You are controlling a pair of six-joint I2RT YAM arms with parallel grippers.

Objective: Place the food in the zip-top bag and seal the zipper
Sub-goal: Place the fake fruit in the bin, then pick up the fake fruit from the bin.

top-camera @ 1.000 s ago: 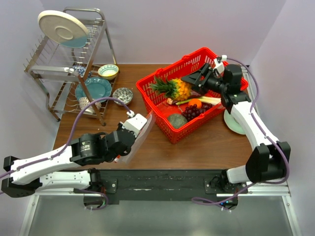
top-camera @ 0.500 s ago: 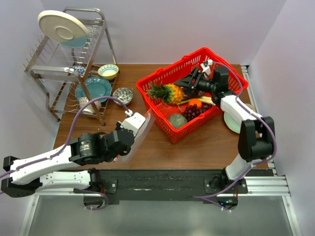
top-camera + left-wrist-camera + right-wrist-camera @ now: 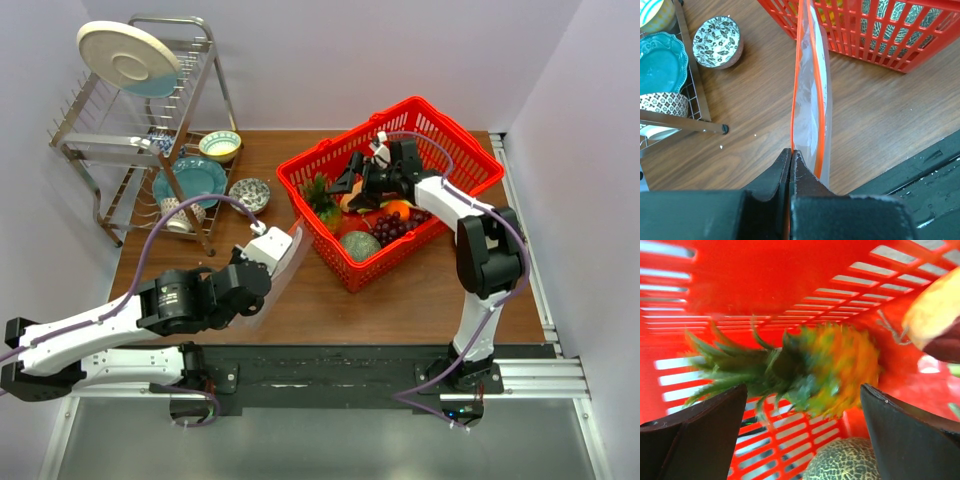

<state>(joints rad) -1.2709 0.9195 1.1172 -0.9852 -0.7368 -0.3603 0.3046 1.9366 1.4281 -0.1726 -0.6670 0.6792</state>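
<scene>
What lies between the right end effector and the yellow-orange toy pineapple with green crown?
Nothing; the right wrist view shows that stretch bare, the pineapple lying before the open right end effector.

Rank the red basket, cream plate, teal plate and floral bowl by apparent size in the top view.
Largest: red basket.
Next: cream plate looks bigger than teal plate, but sits higher on the rack, nearer the camera: unsure.
Smallest: floral bowl.

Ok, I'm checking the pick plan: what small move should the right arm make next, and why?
Probably move the right tool away from the pineapple, which it has just let go. Its jaws stand wide open on either side of the fruit in the red basket, apparently not touching it, and the left tool is shut on the zip-top bag.
</scene>
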